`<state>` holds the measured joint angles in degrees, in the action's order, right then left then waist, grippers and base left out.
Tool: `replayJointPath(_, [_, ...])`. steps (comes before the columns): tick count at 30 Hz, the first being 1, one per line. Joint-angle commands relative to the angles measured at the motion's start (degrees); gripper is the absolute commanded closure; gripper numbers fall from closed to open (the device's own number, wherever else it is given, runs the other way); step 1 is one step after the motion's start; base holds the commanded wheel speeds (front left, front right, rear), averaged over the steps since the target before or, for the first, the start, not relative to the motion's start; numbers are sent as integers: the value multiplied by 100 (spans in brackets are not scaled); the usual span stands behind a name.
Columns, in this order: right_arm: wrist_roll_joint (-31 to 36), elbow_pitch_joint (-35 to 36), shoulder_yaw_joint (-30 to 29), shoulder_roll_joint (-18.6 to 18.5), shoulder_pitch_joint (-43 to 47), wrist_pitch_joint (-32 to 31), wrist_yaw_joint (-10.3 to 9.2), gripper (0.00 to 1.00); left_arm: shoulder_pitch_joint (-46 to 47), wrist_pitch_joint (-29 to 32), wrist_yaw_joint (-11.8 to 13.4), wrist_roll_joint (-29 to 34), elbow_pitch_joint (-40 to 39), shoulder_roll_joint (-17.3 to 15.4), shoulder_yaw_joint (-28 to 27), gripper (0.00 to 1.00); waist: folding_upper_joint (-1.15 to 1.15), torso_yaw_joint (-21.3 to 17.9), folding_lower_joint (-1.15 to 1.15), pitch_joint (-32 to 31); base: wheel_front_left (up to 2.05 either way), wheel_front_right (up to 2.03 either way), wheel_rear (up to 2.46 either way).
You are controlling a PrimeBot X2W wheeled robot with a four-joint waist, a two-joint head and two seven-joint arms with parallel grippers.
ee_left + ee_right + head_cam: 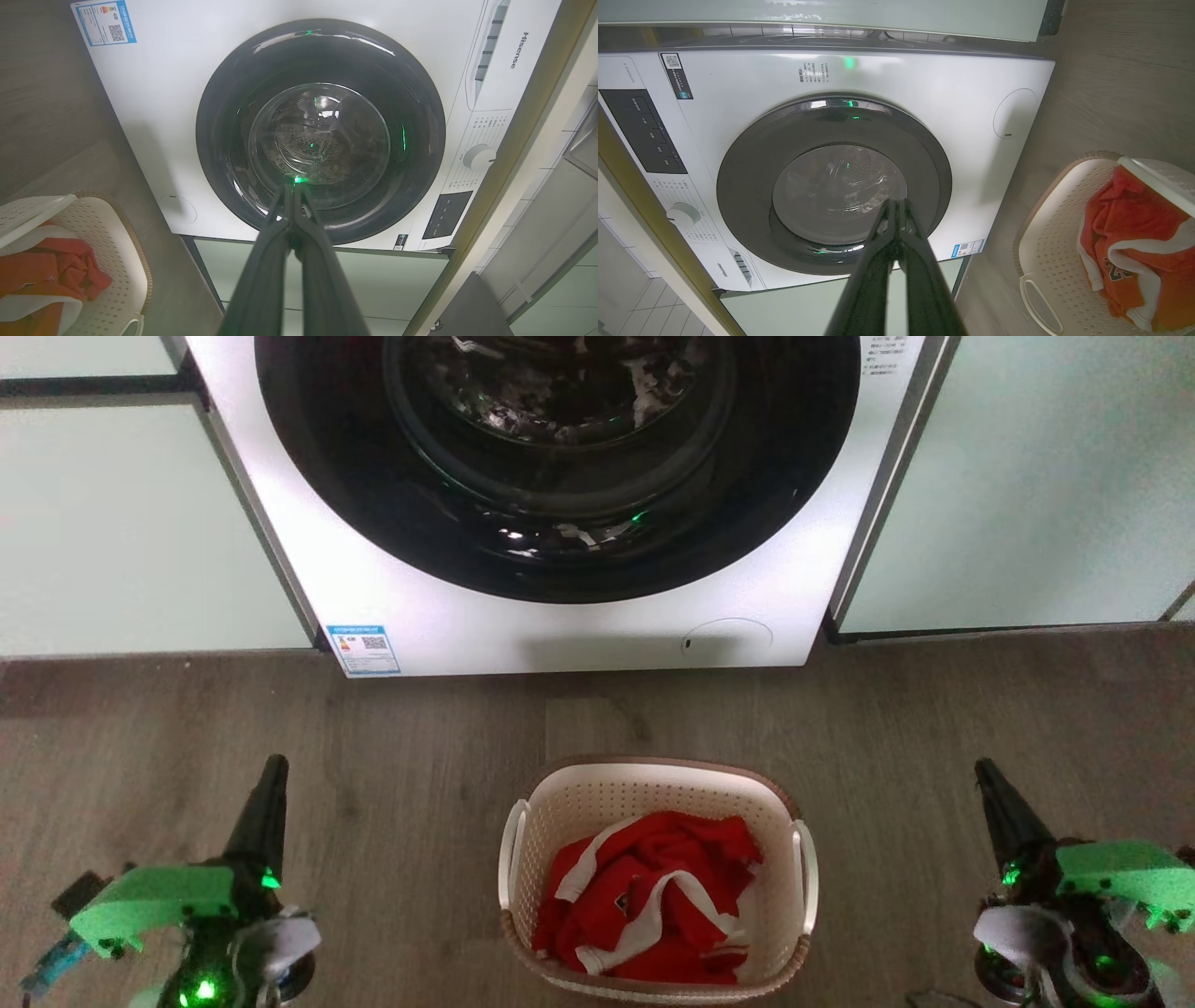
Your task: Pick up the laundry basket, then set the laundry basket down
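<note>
Basket position: the laundry basket (644, 793) stands upright on the floor (373, 756), near centre of the scene. It sits in front of the washing machine (579, 625), with a strip of bare floor between them. It is not lifted or tilted, and nothing touches it. A red garment (653, 887) with white trim lies bunched inside.

The left gripper (273, 775) hovers well to the left of the basket, the right gripper (988, 779) well to the right. Both point far, toward the machine. The fingers (261, 280) on both are pressed together tip to tip, holding nothing. Both wrist views agree: closed tips seen against the machine door (322, 130), basket off to one side.

Progress: the basket rests on the floor, which is how the task's end wants it, but the same layout fits a basket waiting for the lift. So the scene fits either grippers parked ahead of a reach for the handles, or grippers clear after a set-down. The pictures cannot settle which, so no done/left split is given. Neither handle is gripped at this moment.

Counts:
- one laundry basket
- two white loop handles: left handle (509, 859) and right handle (808, 868)
- one brown rim (653, 762)
- one garment as it reads, though a second piece underneath cannot be ruled out
- one washing machine, one round door, one blue label (364, 649)
- two grippers, two fingers each
</note>
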<state>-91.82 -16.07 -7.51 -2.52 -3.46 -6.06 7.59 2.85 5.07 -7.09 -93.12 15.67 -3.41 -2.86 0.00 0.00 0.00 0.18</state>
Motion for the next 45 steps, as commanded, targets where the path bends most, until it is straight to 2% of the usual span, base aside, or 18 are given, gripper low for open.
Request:
replayJointPath(1, [-29,204,92,-36,-273,-48,-10,100,323,40,-40,-10,-166,-39,-240,100,0,0,0,-1,0,0,0])
replayJointPath(45, [-32,204,95,-36,-272,-46,-10,100,328,87,-40,38,-165,2,-297,100,0,0,0,-1,0,0,0])
